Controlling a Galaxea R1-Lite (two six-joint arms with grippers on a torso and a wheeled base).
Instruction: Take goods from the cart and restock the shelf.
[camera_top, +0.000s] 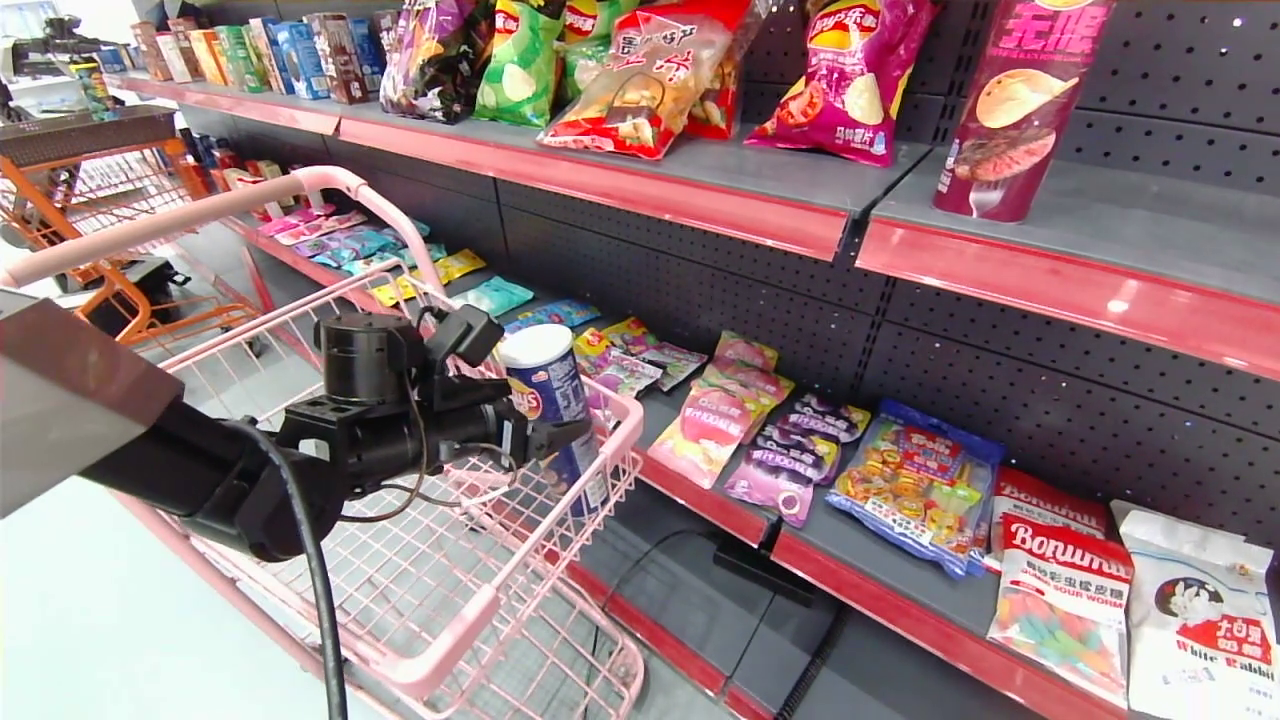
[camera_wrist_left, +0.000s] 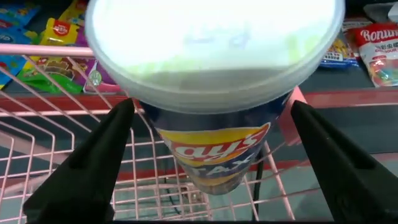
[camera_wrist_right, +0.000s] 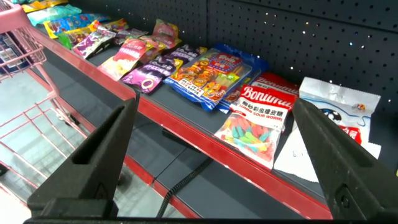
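Shelving (camera_top: 800, 175) is faced beyond the cart (camera_top: 200, 213); in it a can (camera_top: 545, 385) is between the left tool's open jaws for restocking.

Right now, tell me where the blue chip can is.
On the head view's left, the blue chip can is upright between the left gripper's open jaws, at the far rim of the pink cart beside the lower shelf.

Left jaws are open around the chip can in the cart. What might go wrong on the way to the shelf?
1. The chip can sits beside the cart's pink rim; a straight swing shelfward may clip it.
2. The left gripper must grip its smooth round wall, so it might slip.
3. The lower shelf is crowded with flat candy packs; set on them, the can could tip.
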